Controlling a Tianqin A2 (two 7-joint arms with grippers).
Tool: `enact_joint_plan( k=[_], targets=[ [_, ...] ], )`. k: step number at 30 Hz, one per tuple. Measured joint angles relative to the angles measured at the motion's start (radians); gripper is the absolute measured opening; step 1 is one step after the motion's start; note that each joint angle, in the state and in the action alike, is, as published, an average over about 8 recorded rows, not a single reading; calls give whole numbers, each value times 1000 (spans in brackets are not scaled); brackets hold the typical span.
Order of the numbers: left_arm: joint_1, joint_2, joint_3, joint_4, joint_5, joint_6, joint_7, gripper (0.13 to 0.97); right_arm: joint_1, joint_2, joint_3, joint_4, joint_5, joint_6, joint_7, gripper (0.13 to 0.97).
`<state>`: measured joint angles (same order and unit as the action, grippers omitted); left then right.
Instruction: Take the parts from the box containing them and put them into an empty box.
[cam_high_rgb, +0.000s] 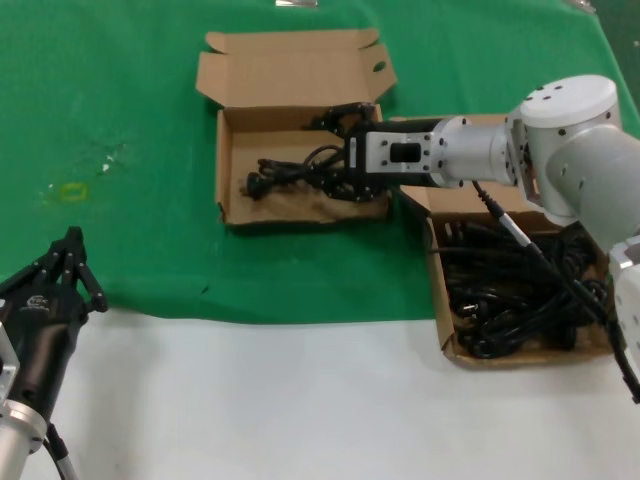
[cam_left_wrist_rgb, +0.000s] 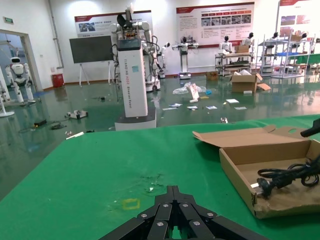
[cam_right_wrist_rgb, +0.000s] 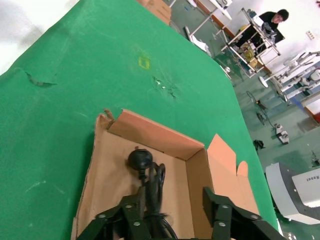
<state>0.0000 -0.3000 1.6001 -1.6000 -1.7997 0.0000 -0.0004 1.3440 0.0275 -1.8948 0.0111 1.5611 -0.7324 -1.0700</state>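
The table (cam_high_rgb: 300, 60) was covered with green cloth. The full box (cam_high_rgb: 520, 345) of cords lay to the right, the second box (cam_high_rgb: 240, 175) at the middle. The right hand (cam_high_rgb: 345, 150) was held partly open over one cord (cam_high_rgb: 285, 172) lying there. A loop could be caught on a finger when lifting. The plug (cam_right_wrist_rgb: 140, 159) was shown clearly by both wrist views. The left hand (cam_high_rgb: 72, 262) was parked, closed and empty.

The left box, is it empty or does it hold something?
Not empty: one black cord lies in the left box, under the right pincer.
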Motion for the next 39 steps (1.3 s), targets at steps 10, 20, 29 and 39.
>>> enact_joint_plan(
  k=[10,20,29,39],
  targets=[
    [0,0,0,0,0,0,0,144,-1,0,5,0,3,1,-6,504],
    [0,0,0,0,0,0,0,149,-1,0,5,0,3,1,-6,729],
    [0,0,0,0,0,0,0,214,-2,1,5,2,3,2,-5,874],
    [0,0,0,0,0,0,0,334,-98,20,26,114,20,53,71,940]
  ],
)
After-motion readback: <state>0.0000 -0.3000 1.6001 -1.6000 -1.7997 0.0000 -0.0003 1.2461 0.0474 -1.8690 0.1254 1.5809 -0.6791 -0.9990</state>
